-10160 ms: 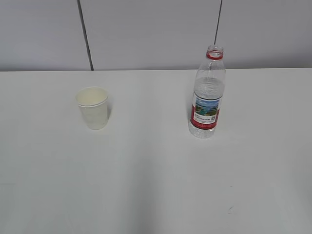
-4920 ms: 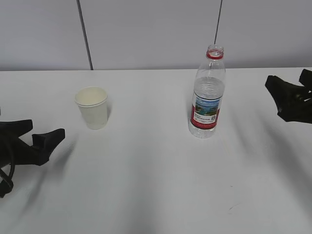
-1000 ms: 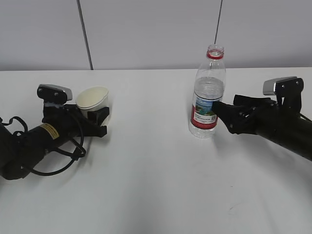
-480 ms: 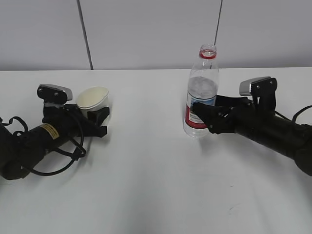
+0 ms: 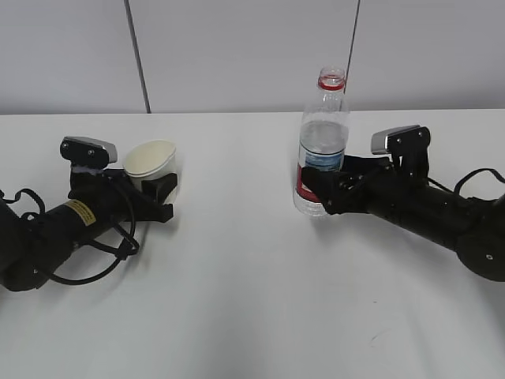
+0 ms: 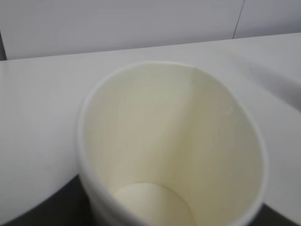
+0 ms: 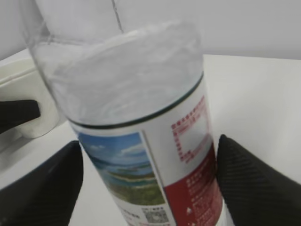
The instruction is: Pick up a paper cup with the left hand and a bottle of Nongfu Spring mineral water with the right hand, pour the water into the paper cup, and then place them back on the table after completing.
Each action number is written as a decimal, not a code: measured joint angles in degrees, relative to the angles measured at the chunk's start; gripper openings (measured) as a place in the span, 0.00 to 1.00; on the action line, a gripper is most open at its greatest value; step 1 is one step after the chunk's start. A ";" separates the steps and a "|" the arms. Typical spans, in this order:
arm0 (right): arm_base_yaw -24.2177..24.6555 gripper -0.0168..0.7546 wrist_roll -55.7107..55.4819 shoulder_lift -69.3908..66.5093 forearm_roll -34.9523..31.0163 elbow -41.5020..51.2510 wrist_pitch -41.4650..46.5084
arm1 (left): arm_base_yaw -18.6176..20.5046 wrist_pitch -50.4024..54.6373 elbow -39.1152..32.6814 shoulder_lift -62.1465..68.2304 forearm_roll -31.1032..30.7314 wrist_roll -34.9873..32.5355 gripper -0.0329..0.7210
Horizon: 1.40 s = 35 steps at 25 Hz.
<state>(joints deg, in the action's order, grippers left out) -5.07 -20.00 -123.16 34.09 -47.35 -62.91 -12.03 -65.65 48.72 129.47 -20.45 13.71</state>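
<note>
— What do we count on the table (image 5: 252,316)?

— We count one paper cup (image 5: 150,160), one water bottle (image 5: 319,146) and two black arms: one (image 5: 55,229) at the left edge, one (image 5: 426,209) at the right.

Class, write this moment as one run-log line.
left gripper: around squeezed white paper cup | right gripper: fingers flanking clear plastic water bottle | cap: off | white table: both resting

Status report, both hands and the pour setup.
Left hand clamped on paper cup, cup tilted. Right hand straddling bottle, grip unconfirmed. Bottle uncapped, water inside. Nothing between them on the table.
</note>
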 joint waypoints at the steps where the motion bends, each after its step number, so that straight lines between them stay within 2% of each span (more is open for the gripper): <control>1: -0.27 0.89 0.00 -0.02 -0.44 0.00 0.12 | 0.00 0.00 0.00 0.00 0.00 0.00 0.53; 24: -1.48 0.90 -0.39 -3.45 -4.48 -6.01 1.11 | 0.00 0.00 0.00 0.00 0.00 0.00 0.53; 32: -1.48 0.71 -0.39 -3.45 -5.19 -6.09 0.63 | 0.00 0.00 0.00 0.00 0.00 0.00 0.53; 35: -1.48 0.67 -0.39 -3.45 -5.19 -6.09 0.63 | 0.00 0.00 0.00 0.00 -0.42 0.00 0.53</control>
<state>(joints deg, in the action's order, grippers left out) -6.55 -20.39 -126.61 28.90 -53.44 -62.28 -12.03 -65.65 48.72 129.47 -20.88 13.71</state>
